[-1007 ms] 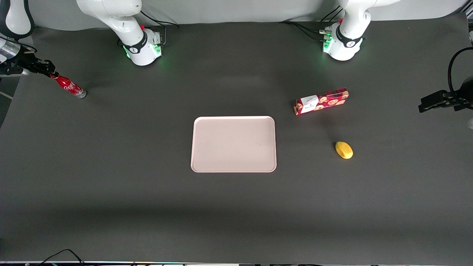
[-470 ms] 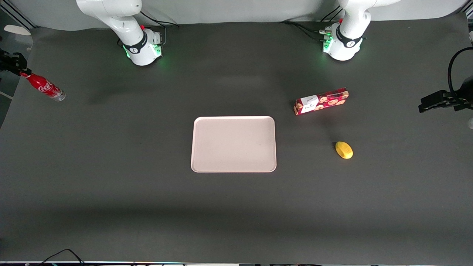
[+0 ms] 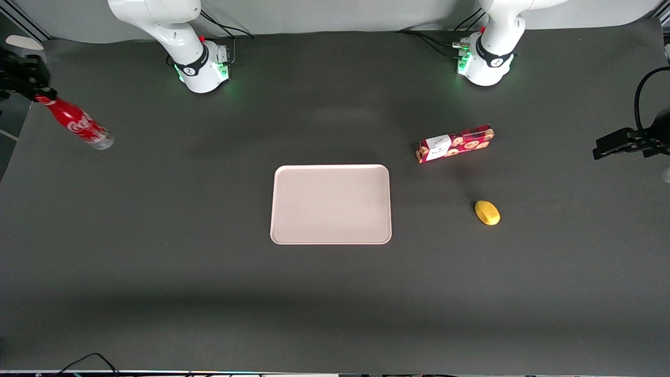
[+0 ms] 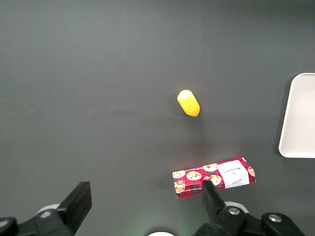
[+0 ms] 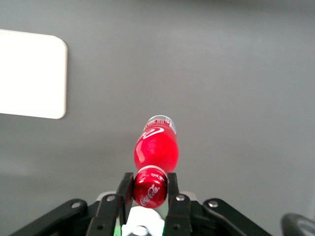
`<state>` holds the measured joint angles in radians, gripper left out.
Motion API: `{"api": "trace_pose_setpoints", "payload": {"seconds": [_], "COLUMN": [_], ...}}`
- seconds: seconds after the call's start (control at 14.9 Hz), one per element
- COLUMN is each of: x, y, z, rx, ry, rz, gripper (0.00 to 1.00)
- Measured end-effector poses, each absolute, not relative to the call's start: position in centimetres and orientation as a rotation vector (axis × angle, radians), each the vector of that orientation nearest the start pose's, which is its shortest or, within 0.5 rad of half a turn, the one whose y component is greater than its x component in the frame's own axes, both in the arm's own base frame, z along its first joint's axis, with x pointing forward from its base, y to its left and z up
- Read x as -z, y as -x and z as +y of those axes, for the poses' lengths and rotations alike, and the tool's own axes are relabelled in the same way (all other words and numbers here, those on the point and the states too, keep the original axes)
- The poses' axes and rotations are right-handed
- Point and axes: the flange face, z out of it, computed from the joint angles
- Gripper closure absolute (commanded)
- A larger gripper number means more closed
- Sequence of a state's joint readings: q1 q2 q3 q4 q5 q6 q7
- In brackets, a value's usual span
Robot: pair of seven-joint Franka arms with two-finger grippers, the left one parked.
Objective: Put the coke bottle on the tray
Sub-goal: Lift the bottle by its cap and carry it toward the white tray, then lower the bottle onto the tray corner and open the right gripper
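Note:
My right gripper (image 3: 37,93) is shut on the red cap of the coke bottle (image 3: 79,124) and holds it tilted in the air over the working arm's end of the table. In the right wrist view the gripper (image 5: 149,188) has its two fingers pressed on either side of the cap, and the bottle (image 5: 156,147) hangs below with its silvery base pointing at the mat. The pale pinkish-white tray (image 3: 331,204) lies flat in the middle of the table, well away from the bottle, and bare. It also shows in the right wrist view (image 5: 30,73).
A red cookie box with a white label (image 3: 454,143) and a yellow lemon-like object (image 3: 487,212) lie toward the parked arm's end of the table. Both arm bases (image 3: 203,67) stand at the table's back edge. A dark mat covers the table.
The gripper with the bottle swung outward toward the table's end, then came back a little toward the tray and nearer the front camera. The bottle stays in the grip.

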<state>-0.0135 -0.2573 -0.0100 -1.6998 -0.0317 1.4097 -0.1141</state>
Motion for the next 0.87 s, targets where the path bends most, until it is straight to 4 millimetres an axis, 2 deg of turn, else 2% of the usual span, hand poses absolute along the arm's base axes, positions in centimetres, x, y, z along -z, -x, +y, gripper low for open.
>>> {"api": "trace_pose_setpoints", "payload": {"seconds": [0.2, 0.4, 0.6, 0.74, 0.87], "x": [-67.7, -65.2, -60.3, -55.5, -50.3], "y": [-48.5, -51.5, -54.3, -55.8, -56.8], "z": [8.3, 16.2, 23.5, 27.6, 30.7], "rx": [-0.069, -0.145, -0.181, -0.210, -0.215], "ry": [3.103, 3.081, 3.031, 3.012, 3.037], "rz": [-0.034, 0.087, 0.253, 0.358, 0.438], "gripper": [0.90, 0.90, 0.89, 0.89, 0.89]}}
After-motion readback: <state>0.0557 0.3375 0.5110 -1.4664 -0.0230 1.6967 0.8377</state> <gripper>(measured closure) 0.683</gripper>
